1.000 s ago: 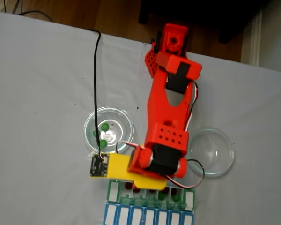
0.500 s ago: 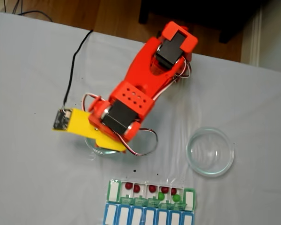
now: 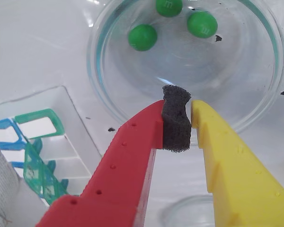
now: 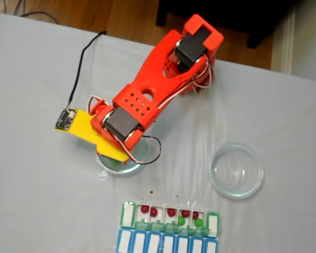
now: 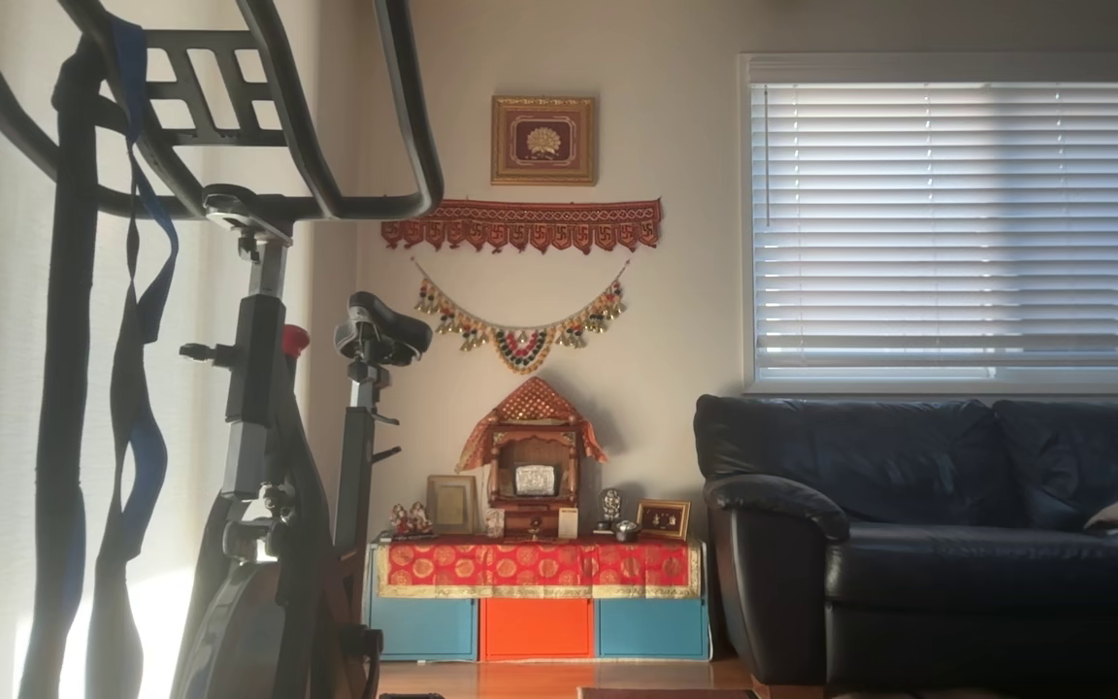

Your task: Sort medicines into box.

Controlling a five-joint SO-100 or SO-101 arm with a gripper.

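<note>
I see three green medicines (image 3: pixel 143 37) lying in the glass dish (image 3: pixel 270 85), and five red (image 4: pixel 144 208) and two green ones (image 4: pixel 198 222) already in the box (image 4: pixel 127 214) on the counter (image 4: pixel 37 190). My jaws (image 3: pixel 183 109) hang above the dish, closed on their own foam pad (image 3: pixel 175 125), holding no medicine.

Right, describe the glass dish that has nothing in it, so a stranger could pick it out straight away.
In the fixed view, start from the green-and-white pill organizer at the table's bottom edge. Above its right end sits a round clear glass dish. Unlike the other dish, under the red arm, it stands in the open.
</note>
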